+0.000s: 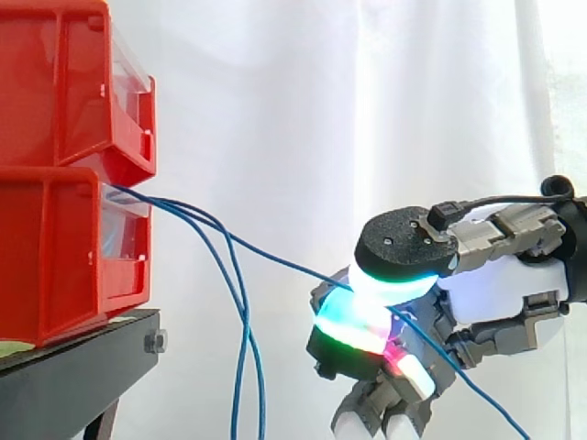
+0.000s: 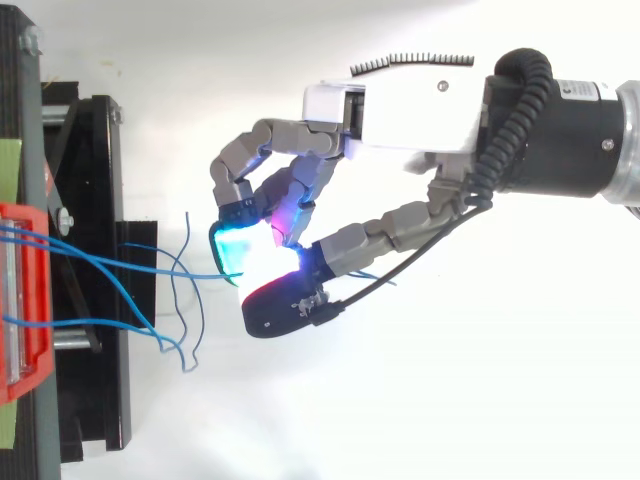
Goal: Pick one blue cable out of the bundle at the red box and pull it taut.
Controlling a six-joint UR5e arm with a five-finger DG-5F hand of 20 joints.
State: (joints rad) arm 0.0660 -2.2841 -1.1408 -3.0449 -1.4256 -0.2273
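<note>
Side view: right of the red plastic box (image 1: 55,247), the grey and white robot hand (image 1: 500,284) pinches one thin blue cable (image 1: 275,258). The cable sags a little. Next, I think: pull further away from the box.

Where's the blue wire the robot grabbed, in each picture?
Side view: the blue cable slants from the lower red box down to the hand, right of centre.
Top view: it runs rightwards from the red box at the left edge to the hand.
Shared landmark: the red box.
</note>
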